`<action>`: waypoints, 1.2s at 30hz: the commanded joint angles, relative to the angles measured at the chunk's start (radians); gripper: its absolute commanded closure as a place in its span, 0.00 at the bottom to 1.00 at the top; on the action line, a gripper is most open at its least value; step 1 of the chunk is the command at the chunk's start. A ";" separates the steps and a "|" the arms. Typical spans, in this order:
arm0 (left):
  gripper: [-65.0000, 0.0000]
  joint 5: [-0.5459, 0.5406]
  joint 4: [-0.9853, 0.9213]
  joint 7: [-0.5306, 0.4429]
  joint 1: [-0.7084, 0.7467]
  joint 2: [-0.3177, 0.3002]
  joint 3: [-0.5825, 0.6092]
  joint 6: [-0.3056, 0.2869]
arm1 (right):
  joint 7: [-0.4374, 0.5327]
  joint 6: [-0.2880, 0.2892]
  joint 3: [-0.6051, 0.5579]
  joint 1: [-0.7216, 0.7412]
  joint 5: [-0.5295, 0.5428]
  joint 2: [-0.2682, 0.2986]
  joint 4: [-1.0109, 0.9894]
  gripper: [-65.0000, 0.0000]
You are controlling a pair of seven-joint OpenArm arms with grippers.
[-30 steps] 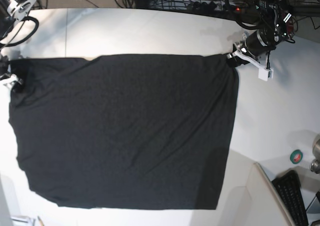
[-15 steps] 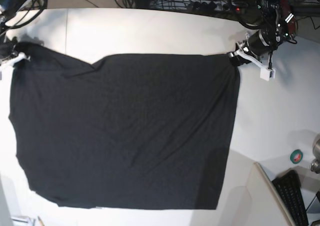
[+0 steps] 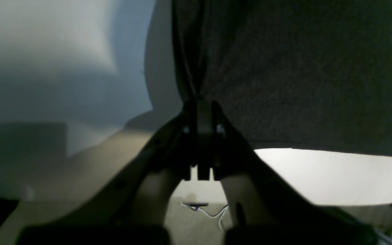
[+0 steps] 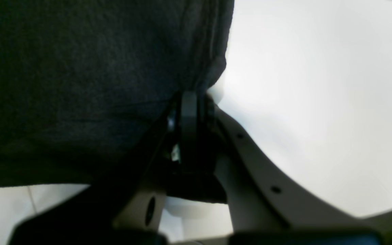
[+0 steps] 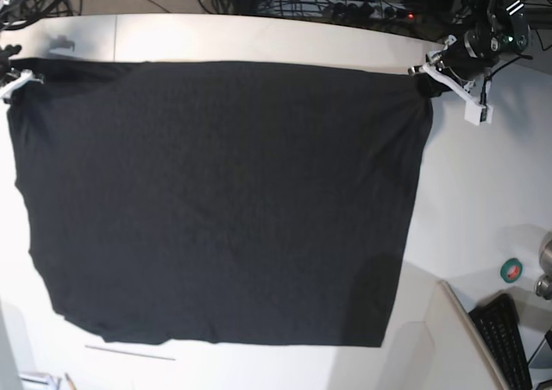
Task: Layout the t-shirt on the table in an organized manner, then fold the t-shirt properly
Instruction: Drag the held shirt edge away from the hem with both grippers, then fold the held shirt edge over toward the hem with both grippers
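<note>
Both grippers clamped on the t-shirt's (image 5: 216, 200) top corners. Left gripper (image 5: 429, 69) sits at the base view's upper right, its arm reaching in from the cluttered far edge and angled down toward the cloth; the wrist view shows the jaws pinched together with a bunched fold of black fabric (image 3: 284, 68) running up out of them. Right gripper (image 5: 14, 81) sits at the upper left edge of the base view, mostly cut off by the frame, a white finger showing against the cloth; its wrist view shows the jaws closed on a gathered corner of the shirt (image 4: 80, 85).

T-shirt spread between the two grips, top edge drawn nearly straight across. Plain black side faces up. Lower hem uneven, slanting at bottom left. Table (image 5: 483, 191) white, a roll of tape and other items to the right of the shirt.
</note>
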 commanded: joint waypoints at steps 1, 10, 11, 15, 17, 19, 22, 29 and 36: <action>1.00 -0.009 0.030 -0.012 0.016 -0.017 -0.004 0.002 | -0.012 0.001 0.008 -0.005 0.002 0.011 0.035 1.00; 1.00 -0.009 0.122 -0.012 0.043 -0.012 -0.007 0.005 | -0.061 0.001 0.003 -0.005 0.000 -0.036 0.164 1.00; 1.00 -0.009 0.128 -0.012 0.031 -0.012 -0.001 0.005 | -0.063 0.001 0.003 0.010 -0.001 -0.033 0.164 1.00; 1.00 -0.009 0.128 -0.008 -0.033 -0.011 0.002 0.005 | -0.063 0.001 0.001 0.079 -0.003 -0.013 0.123 1.00; 1.00 -0.009 0.107 -0.008 -0.069 -0.011 0.004 0.005 | -0.063 0.001 -0.012 0.119 -0.004 0.010 0.078 1.00; 1.00 -0.009 0.068 -0.006 -0.115 -0.011 0.004 0.007 | -0.064 0.001 -0.043 0.154 -0.009 0.036 0.028 1.00; 1.00 -0.008 0.016 -0.006 -0.171 -0.011 0.004 0.007 | -0.064 0.001 -0.051 0.219 -0.070 0.045 -0.028 1.00; 1.00 -0.008 -0.071 -0.006 -0.271 -0.011 0.004 0.007 | -0.064 0.001 -0.054 0.369 -0.150 0.048 -0.138 1.00; 1.00 -0.006 -0.099 -0.011 -0.317 -0.017 0.057 0.094 | -0.061 0.001 -0.055 0.460 -0.151 0.080 -0.235 1.00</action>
